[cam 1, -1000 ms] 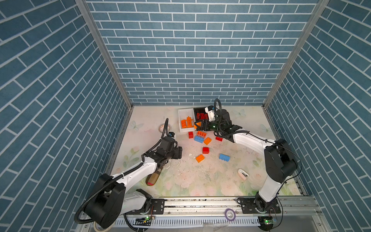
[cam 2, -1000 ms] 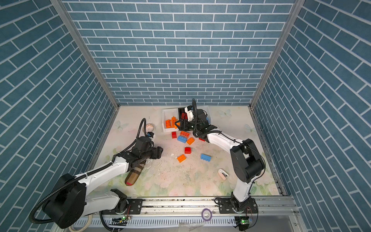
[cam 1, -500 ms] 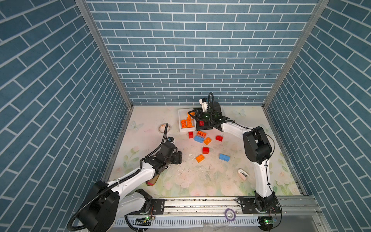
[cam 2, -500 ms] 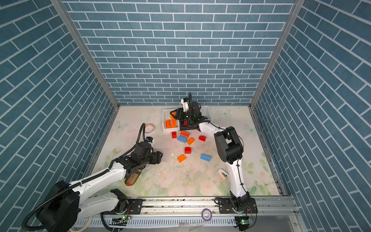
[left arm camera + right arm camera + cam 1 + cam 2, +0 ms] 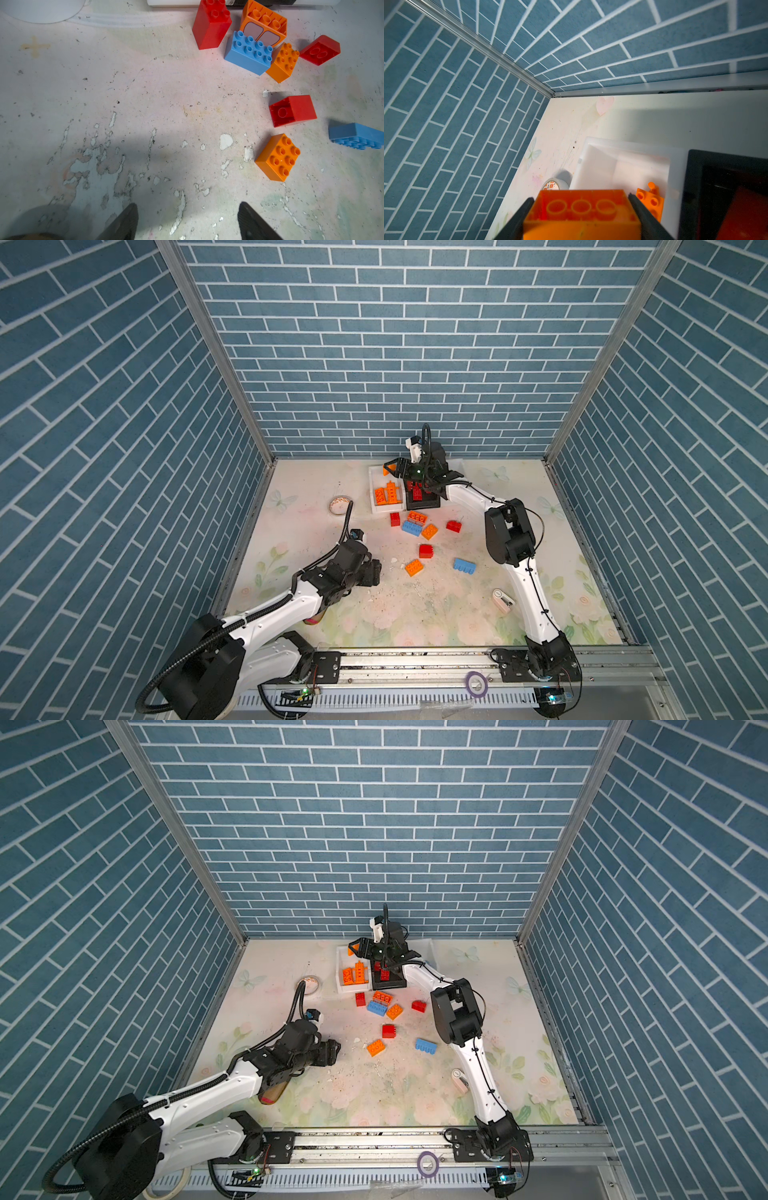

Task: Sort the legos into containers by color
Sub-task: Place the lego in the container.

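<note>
Orange lego (image 5: 581, 218) in right claw (image 5: 580, 200); tape roll (image 5: 555, 184) label unreadable

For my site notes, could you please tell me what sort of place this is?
Probably a robot test cell: blue brick-print panels box in a floral tabletop, two arms on a metal rail, right hand holding an orange brick.

We note legos (image 5: 278, 156): hard moulded plastic, smooth, soft sheen. Close-up orange lego (image 5: 581, 216): same plastic, walls faintly translucent. Milky white bin (image 5: 629, 143): smooth satin plastic; black bin (image 5: 695, 166): smooth plastic, dull sheen. Under them worktop (image 5: 145, 104): printed sheet, matt, worn, coating flaked, gritty. At its front edge we read rail (image 5: 415, 668) as bare brushed metal.
</note>
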`<move>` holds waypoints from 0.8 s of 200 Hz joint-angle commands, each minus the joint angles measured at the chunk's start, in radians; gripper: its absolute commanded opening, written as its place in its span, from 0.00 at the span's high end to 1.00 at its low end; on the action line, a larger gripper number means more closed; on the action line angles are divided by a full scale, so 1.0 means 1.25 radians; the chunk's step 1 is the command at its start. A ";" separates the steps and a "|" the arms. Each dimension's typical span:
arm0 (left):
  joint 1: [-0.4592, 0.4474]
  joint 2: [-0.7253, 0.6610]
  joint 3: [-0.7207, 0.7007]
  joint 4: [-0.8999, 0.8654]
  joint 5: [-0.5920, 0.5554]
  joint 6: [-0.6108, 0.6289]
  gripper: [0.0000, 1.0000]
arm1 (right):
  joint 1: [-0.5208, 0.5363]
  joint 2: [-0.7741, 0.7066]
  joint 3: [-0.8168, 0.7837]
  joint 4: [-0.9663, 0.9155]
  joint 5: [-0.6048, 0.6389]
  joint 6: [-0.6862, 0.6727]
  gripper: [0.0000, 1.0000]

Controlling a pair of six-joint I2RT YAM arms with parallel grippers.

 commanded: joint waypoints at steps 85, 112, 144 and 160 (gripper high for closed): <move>-0.006 0.052 0.016 0.062 0.015 -0.020 0.22 | -0.004 -0.012 0.091 -0.116 0.036 -0.095 0.18; -0.006 0.098 0.043 0.095 0.015 -0.020 0.22 | -0.001 -0.083 0.014 -0.093 0.036 -0.111 0.18; -0.007 0.164 0.107 0.103 -0.006 0.003 0.22 | 0.004 -0.191 -0.130 -0.059 0.038 -0.134 0.19; -0.007 0.189 0.139 0.108 -0.019 0.017 0.22 | 0.006 -0.246 -0.205 -0.054 0.047 -0.148 0.19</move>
